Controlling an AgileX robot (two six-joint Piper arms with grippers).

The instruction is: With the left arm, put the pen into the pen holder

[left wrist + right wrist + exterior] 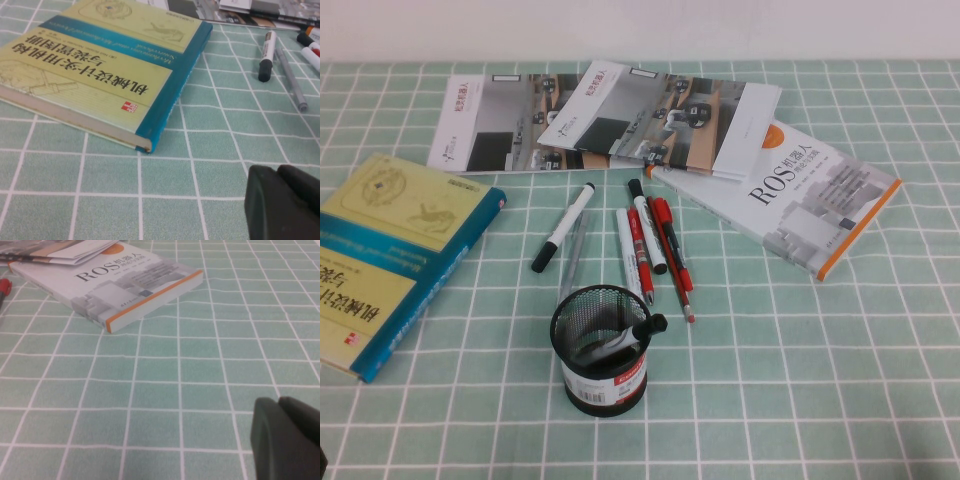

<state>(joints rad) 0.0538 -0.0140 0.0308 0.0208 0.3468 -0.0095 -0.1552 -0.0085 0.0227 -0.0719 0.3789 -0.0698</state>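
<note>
green checked tablecloth [800, 380] spread wide, with a yellow-and-teal book [390, 250] on the left. black mesh pen holder [590, 385] upright near the front, already holding the pen [638, 332], cap tilted against the rim. looks light, stiff and smooth-barrelled; best pinched mid-barrel, across the width. left gripper [278, 175] low beside the book, right gripper [278, 405] low over bare cloth; cannot tell either claw's state.

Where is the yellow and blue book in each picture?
High view: the yellow-blue book lies on the left; no gripper shows.
Left wrist view: it lies beyond the left gripper, large in the picture.
Right wrist view: not in it; the right gripper is above bare cloth.
Shared landmark: the green checked tablecloth.
</note>
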